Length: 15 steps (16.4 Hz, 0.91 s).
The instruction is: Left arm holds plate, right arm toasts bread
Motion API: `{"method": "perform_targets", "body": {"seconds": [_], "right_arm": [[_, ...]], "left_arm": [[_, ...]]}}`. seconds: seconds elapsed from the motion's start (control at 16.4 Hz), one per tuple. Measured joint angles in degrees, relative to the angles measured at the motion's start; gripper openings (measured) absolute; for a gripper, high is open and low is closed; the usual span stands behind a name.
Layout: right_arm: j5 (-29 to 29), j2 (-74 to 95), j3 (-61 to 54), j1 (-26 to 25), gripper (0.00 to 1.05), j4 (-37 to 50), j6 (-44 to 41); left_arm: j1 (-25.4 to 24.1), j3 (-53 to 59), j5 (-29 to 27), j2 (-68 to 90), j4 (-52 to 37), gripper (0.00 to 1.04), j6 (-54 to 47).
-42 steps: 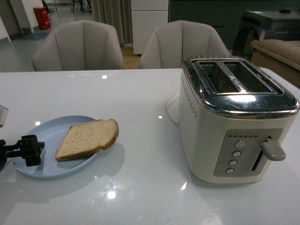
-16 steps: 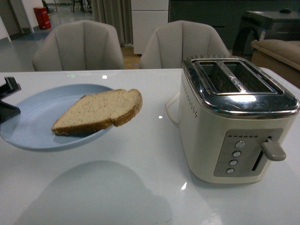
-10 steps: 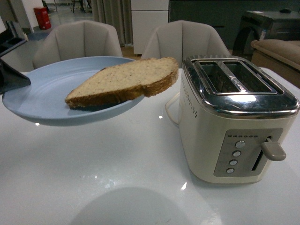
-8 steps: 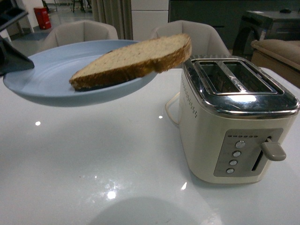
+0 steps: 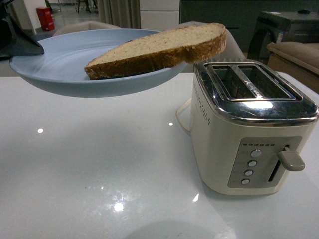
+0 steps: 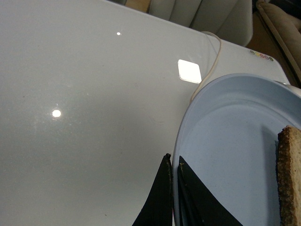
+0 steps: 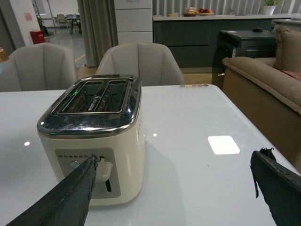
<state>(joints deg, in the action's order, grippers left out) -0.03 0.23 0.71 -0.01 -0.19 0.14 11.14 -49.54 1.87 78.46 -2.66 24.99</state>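
The pale blue plate (image 5: 65, 64) hangs high above the white table, held at its left rim by my left gripper (image 5: 22, 45), which is shut on it. On the plate lies the bread (image 5: 159, 47), tilted, its rounded end jutting past the rim to the left of the toaster. The left wrist view shows the plate (image 6: 225, 136) clamped between the two dark fingers of the left gripper (image 6: 173, 162), and the bread's crust (image 6: 289, 174) at the frame edge. My right gripper (image 7: 174, 160) stands open beside the toaster (image 7: 94, 136), nothing between its fingers.
The cream toaster has two open slots (image 5: 249, 79) on top and a lever (image 5: 290, 160) on its front panel. Its cord (image 5: 182, 117) loops behind it. Two grey chairs (image 7: 138, 63) stand at the table's far side, a sofa (image 7: 263, 89) to the right.
The left gripper has lifted the plate with the bread from the table up and to the right, so the bread's end now hangs to the left of the toaster.
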Motion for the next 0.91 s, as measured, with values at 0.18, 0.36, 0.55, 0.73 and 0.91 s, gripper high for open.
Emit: {"method": "perform_targets", "body": {"seconds": [0.18, 0.36, 0.55, 0.73, 0.91], "right_arm": [[0.0, 0.0, 0.0, 0.0, 0.98, 0.0, 0.0], [0.0, 0.0, 0.0, 0.0, 0.98, 0.0, 0.0], [0.0, 0.0, 0.0, 0.0, 0.98, 0.0, 0.0], [0.0, 0.0, 0.0, 0.0, 0.98, 0.0, 0.0], [0.0, -0.02, 0.0, 0.0, 0.98, 0.0, 0.0]], "left_arm": [[0.5, 0.0, 0.68, -0.17, -0.61, 0.02, 0.0], [0.5, 0.04, 1.6, -0.17, -1.66, 0.02, -0.39], [0.44, 0.07, 1.6, -0.17, -1.66, 0.02, -0.72], [0.44, 0.07, 1.6, -0.17, -1.66, 0.02, -1.01], [0.44, 0.07, 1.6, -0.17, -1.66, 0.02, -1.01]]}}
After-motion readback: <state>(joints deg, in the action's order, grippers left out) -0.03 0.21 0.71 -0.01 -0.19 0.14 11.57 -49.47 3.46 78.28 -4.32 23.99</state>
